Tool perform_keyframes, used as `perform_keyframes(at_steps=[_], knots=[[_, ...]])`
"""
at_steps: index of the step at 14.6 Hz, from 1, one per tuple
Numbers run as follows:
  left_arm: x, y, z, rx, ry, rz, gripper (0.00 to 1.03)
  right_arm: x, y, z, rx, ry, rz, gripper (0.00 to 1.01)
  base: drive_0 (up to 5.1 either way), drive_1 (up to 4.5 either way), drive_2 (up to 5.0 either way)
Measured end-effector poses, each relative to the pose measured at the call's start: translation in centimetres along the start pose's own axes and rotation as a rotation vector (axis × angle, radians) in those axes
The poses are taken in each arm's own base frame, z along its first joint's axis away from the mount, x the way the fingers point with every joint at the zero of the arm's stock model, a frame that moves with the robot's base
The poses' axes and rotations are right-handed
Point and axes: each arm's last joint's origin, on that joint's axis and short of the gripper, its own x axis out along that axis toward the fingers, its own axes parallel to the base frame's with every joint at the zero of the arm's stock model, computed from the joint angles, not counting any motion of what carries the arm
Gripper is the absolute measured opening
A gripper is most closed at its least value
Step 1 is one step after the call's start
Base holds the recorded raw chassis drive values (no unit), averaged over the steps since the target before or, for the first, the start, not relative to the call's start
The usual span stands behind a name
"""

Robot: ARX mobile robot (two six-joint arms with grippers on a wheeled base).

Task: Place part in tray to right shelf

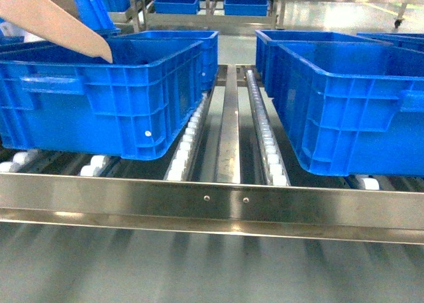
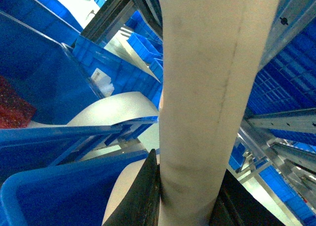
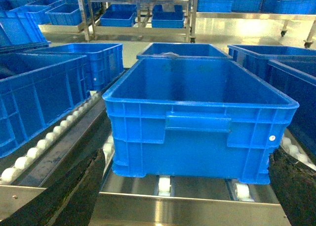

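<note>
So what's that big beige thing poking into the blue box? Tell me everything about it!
That is the part, a smooth cream plastic scoop. In the head view it slants down from the top left, its rounded tip dipping over the rim of the left crate. In the left wrist view its long handle fills the middle, a little scuffed, with the left gripper's dark fingers on either side. Its curved rim shows beyond. Whether anything lies in it cannot be seen.

Head view: four blue crates on the rollers, two at 9 o'clock (image 1: pixel 93 101), two at 3 o'clock (image 1: pixel 344 97); one beige part (image 1: pixel 56 18) at 10 o'clock; two central roller lanes (image 1: pixel 265 134).
</note>
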Motion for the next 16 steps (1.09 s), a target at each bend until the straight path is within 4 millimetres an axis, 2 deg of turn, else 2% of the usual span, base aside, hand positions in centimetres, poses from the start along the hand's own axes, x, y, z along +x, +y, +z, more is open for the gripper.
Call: perform_keyframes(at_steps=[1, 3, 5, 6, 7, 8, 9, 10, 11, 12, 13, 14, 15, 16], knots=[[-0.1, 0.0, 0.4, -0.005, -0.005, -0.013, 0.17, 0.0, 0.0, 0.0, 0.0, 0.0, 0.0, 0.98, 0.0, 0.0, 0.0], [-1.8, 0.1, 1.4, -0.047, -0.013, -0.063, 0.17, 0.0, 0.0, 0.0, 0.0, 0.0, 0.0, 0.98, 0.0, 0.0, 0.0], [-6.4, 0.6, 3.4, -0.132, -0.02, -0.152, 0.17, 0.0, 0.0, 0.0, 0.0, 0.0, 0.0, 0.98, 0.0, 0.0, 0.0], [-8.6, 1.5, 4.8, -0.184, -0.051, -0.199, 0.17, 0.0, 0.0, 0.0, 0.0, 0.0, 0.0, 0.98, 0.0, 0.0, 0.0], [-11.4, 4.3, 7.0, -0.243, -0.105, -0.233, 0.17, 0.0, 0.0, 0.0, 0.0, 0.0, 0.0, 0.98, 0.0, 0.0, 0.0], [-14.2, 8.0, 8.2, -0.233, -0.122, -0.226, 0.17, 0.0, 0.0, 0.0, 0.0, 0.0, 0.0, 0.97, 0.0, 0.0, 0.0], [-16.2, 11.4, 7.8, 0.031, 0.094, -0.143, 0.17, -0.3, 0.0, 0.0, 0.0, -0.009, 0.0, 0.85, 0.0, 0.0, 0.0], [-18.1, 13.0, 5.7, 0.268, 0.35, -0.21, 0.17, -0.9, 0.0, -0.4, 0.0, -0.02, 0.0, 0.72, 0.0, 0.0, 0.0], [-19.7, 13.6, 4.1, 0.414, 0.499, -0.317, 0.17, -1.3, 0.0, -0.9, 0.0, -0.013, 0.0, 0.61, 0.0, 0.0, 0.0], [-20.6, 13.7, 3.9, 0.548, 0.498, -0.398, 0.17, -1.6, 0.0, -1.4, 0.0, -0.002, 0.0, 0.5, 0.0, 0.0, 0.0], [-21.0, 13.2, 5.0, 0.66, 0.38, -0.415, 0.17, -2.1, 0.0, -1.8, 0.0, -0.001, -0.002, 0.34, 0.0, 0.0, 0.0], [-21.5, 13.2, 5.3, 0.704, 0.341, -0.419, 0.17, -2.4, 0.0, -1.9, 0.0, -0.01, -0.001, 0.23, 0.0, 0.0, 0.0], [-22.7, 14.1, 4.5, 0.733, 0.387, -0.425, 0.17, -2.9, 0.0, -2.3, 0.0, -0.01, -0.001, 0.04, 0.0, 0.0, 0.0], [-24.0, 14.3, 3.6, 0.753, 0.413, -0.423, 0.17, -3.3, 0.0, -2.7, 0.001, -0.002, -0.001, 0.02, 0.0, 0.0, 0.0]])
